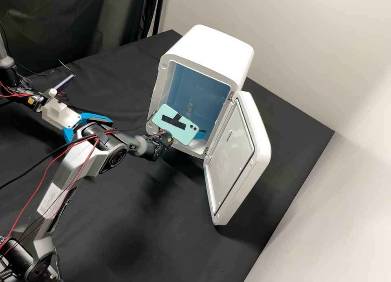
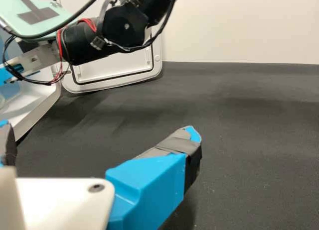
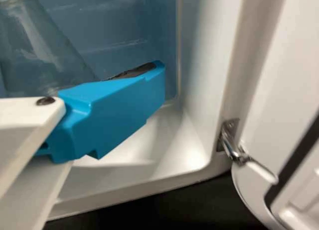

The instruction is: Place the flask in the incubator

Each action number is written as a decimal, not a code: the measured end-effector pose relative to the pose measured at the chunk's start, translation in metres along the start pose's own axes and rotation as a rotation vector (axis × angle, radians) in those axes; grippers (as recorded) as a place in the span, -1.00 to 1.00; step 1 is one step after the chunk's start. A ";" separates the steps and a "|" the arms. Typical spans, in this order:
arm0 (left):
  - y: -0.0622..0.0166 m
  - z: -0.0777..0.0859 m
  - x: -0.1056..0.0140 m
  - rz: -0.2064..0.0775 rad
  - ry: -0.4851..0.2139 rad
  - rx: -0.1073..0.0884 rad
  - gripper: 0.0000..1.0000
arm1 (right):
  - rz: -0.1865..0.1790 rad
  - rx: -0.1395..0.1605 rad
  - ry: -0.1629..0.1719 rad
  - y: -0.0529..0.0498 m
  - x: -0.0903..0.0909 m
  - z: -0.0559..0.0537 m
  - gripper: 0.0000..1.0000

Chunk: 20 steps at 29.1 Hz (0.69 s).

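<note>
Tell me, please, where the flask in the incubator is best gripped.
The flask stands upright in the incubator, whose walls close every side but the front. So probably grip its narrow neck, coming in level through the open front.

High camera stands off the arms, looking forward and down at a slant. It takes in the whole bench [image 1: 134,233], the white box [image 1: 211,49] and its open door [image 1: 240,159] at middling range. Left wrist camera sits low, close behind the left pincer [image 2: 98,134], facing along the bench. Beyond the pincer it catches that same door and the right arm [image 2: 109,28]. Right wrist camera sits at the box's mouth, hinge [image 3: 233,143] very near. The blue inside [image 3: 124,26] shows from above too.
</note>
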 end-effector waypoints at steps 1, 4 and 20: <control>0.0000 0.000 0.000 0.000 0.000 0.000 1.00 | 0.002 0.003 0.003 0.000 -0.002 0.000 1.00; 0.0000 0.000 0.000 0.000 0.000 0.000 1.00 | 0.008 0.011 0.008 0.001 -0.013 0.001 1.00; 0.0019 0.003 0.000 0.007 -0.011 0.003 1.00 | 0.056 0.025 0.108 -0.004 -0.071 -0.003 1.00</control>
